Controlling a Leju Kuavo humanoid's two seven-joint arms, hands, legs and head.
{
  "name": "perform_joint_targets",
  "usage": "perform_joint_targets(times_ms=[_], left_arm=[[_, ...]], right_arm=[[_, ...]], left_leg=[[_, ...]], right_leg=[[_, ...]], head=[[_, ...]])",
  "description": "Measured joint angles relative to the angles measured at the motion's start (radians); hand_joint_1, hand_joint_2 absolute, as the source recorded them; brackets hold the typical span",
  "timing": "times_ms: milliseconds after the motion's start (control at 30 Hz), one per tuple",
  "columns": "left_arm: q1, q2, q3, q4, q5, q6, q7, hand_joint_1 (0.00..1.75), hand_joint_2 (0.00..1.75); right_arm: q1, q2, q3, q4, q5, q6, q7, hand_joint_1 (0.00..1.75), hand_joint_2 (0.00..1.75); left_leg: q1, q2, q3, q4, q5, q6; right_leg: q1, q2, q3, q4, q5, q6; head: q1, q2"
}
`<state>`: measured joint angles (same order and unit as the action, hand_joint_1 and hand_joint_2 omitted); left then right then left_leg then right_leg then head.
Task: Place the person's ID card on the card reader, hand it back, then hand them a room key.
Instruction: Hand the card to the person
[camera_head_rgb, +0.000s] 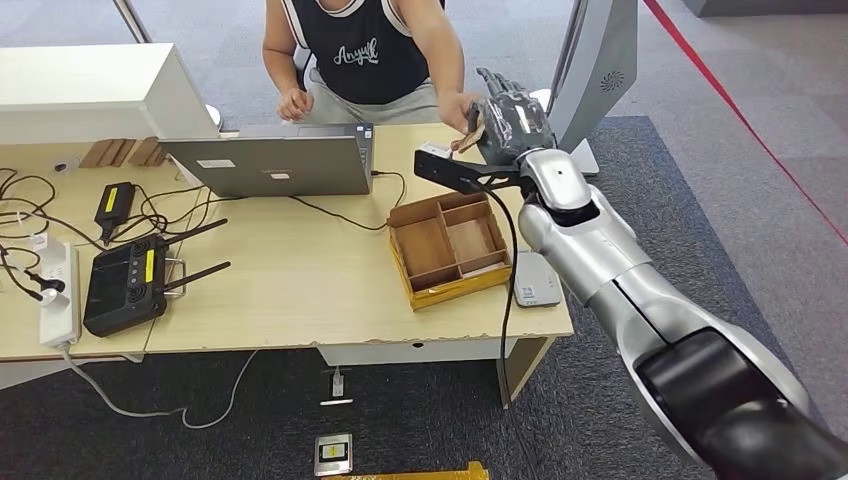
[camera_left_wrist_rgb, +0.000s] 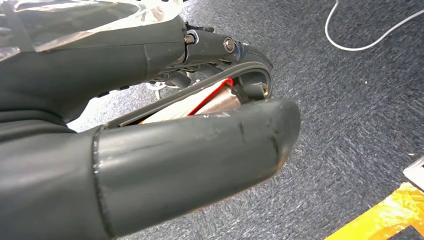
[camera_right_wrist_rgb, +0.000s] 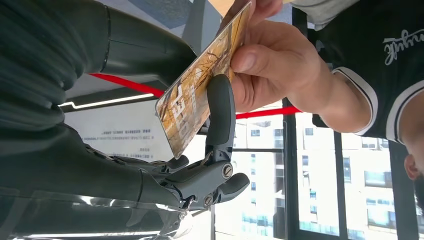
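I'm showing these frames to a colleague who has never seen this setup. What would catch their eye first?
Most striking is the handover at the desk's far right corner: the right hand and a person's hand both touch a gold-patterned card. Next, the wooden tray with compartments sits just below, with a laptop to its left.

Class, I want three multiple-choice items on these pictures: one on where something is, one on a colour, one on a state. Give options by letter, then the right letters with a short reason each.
1. Where is the wooden tray?
A. on the desk, right of the laptop
B. on the floor
C. on the router

2. What colour is the card mostly?
A. blue
B. golden yellow
C. green

3. Who has hold of the card?
A. the person's hand and the right hand are both on it
B. nobody, it lies on the desk
C. it sits on the card reader

Answers: A, the tray sits beside the laptop; B, its face is golden; A, both touch it.
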<state>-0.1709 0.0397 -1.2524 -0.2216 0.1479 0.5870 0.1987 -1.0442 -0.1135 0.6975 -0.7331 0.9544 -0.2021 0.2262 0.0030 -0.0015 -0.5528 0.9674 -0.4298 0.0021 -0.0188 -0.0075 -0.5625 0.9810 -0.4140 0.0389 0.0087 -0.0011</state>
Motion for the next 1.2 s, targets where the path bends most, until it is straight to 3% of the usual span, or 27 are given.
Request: perform_joint_targets(times_ms=[67,100,200,233,267,733,1000,1200], left_arm=[[0.001,0.0,0.0,0.0,0.001,-0.001,0.001,0.0,0.0],[0.001,0.0,0.0,0.0,0.001,-0.001,0.001,0.0,0.0],[0.004,0.0,0.0,0.0,0.003,0.0,0.001,0.0,0.0],[0.005,0.0,0.0,0.0,0.003,0.0,0.0,0.0,0.0],[0.006,0.001,0.0,0.0,0.003,0.0,0.0,0.0,0.0],[0.012,0.004,0.0,0.0,-0.002,0.0,0.001,0.0,0.0],[0.024,0.005,0.002,0.0,0.016,0.02,0.002,0.0,0.0],[0.045,0.005,0.009,0.0,0.051,0.034,0.011,0.0,0.0]], right_arm=[[-0.014,0.013,0.003,0.04,-0.001,-0.002,0.006,1.72,1.75],[-0.019,0.019,0.004,0.057,-0.002,-0.003,0.008,1.59,1.75],[-0.03,0.03,0.005,0.103,-0.004,-0.009,0.01,0.4,1.75],[-0.033,0.033,0.005,0.117,-0.005,-0.011,0.011,0.1,1.75],[-0.035,0.036,0.005,0.13,-0.007,-0.013,0.012,0.01,1.75],[-0.043,0.049,0.004,0.222,-0.026,-0.091,0.007,0.0,1.75],[-0.019,0.043,-0.031,0.172,-0.11,-0.263,-0.054,0.0,1.75],[0.107,-0.028,-0.079,-0.001,-0.007,-0.359,0.06,0.0,1.75]], left_leg=[[0.0,0.0,0.0,0.0,0.0,0.0],[0.0,0.0,0.0,0.0,0.0,0.0],[0.0,0.0,0.0,0.0,0.0,0.0],[0.0,0.0,0.0,0.0,0.0,0.0],[0.0,0.0,0.0,0.0,0.0,0.0],[0.0,0.0,0.0,0.0,0.0,0.0],[0.0,0.0,0.001,0.0,0.0,0.0],[0.0,0.0,0.002,0.001,0.0,0.0]], right_leg=[[0.0,0.0,0.0,0.0,0.0,0.0],[0.0,0.0,0.0,0.0,0.0,0.0],[0.0,0.0,0.0,0.0,0.0,0.0],[0.0,0.0,0.0,0.0,0.0,0.0],[0.0,0.0,0.0,0.0,0.0,0.0],[0.0,0.0,0.0,0.0,0.0,0.0],[0.0,0.0,0.0,0.0,0.0,0.0],[0.0,0.0,0.001,-0.002,0.0,0.0]], head=[[0.0,0.0],[0.0,0.0],[0.0,0.0],[0.0,0.0],[0.0,0.0],[0.0,0.0],[0.0,0.0],[0.0,0.0]])
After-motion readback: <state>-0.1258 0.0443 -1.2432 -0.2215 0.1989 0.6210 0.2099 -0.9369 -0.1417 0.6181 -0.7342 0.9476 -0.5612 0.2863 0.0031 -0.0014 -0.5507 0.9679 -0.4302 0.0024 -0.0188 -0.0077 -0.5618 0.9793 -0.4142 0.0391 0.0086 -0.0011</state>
